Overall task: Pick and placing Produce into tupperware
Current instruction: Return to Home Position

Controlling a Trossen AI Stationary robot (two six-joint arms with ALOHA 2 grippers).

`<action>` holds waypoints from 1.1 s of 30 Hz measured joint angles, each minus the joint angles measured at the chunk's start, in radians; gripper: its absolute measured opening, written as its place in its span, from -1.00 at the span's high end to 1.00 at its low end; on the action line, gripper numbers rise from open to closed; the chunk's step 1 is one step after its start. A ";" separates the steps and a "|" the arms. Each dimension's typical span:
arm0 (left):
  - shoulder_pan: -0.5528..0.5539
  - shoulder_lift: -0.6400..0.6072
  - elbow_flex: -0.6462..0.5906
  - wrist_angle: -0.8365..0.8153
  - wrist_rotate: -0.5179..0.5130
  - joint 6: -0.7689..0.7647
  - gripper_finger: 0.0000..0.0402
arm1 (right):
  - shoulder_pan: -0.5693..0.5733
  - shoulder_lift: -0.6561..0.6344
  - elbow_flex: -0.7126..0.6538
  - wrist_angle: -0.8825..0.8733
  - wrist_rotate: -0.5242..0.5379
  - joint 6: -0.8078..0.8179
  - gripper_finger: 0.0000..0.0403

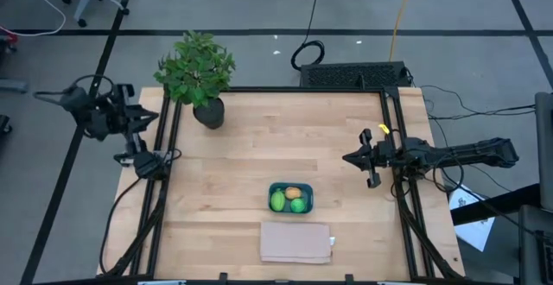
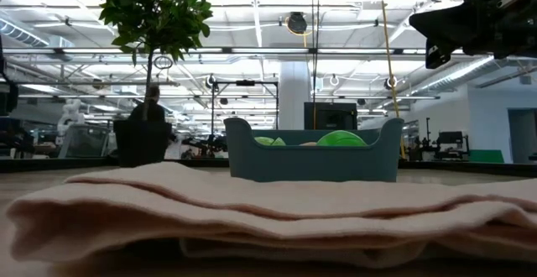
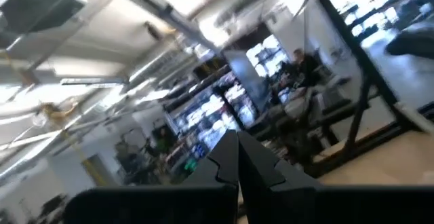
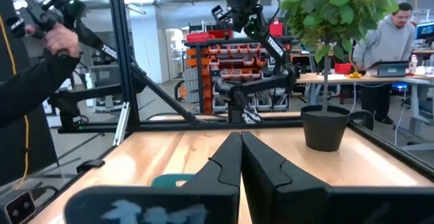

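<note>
The teal tupperware [image 1: 290,198] sits on the table near its near edge; in it lie the bright green ball [image 1: 297,205], the lime-green piece [image 1: 277,201] and the orange-tan piece [image 1: 293,192]. In the low view the tupperware [image 2: 312,157] shows green tops [image 2: 341,138] above its rim. My right gripper [image 1: 347,158] hovers by the table's right edge, shut and holding nothing; its shut fingers [image 4: 240,157] show in the right wrist view. My left gripper [image 1: 147,115] is moving at the table's far left corner, shut [image 3: 237,163].
A potted leafy plant [image 1: 199,73] stands at the far left of the table. A folded beige cloth [image 1: 295,242] lies just nearer than the tupperware. Black frame rails [image 1: 393,138] run along both sides. People show in the room beyond.
</note>
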 joint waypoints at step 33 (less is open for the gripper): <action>0.508 -0.030 0.000 0.009 -0.190 -0.199 1.00 | 0.000 0.005 0.000 -0.031 -0.007 0.034 1.00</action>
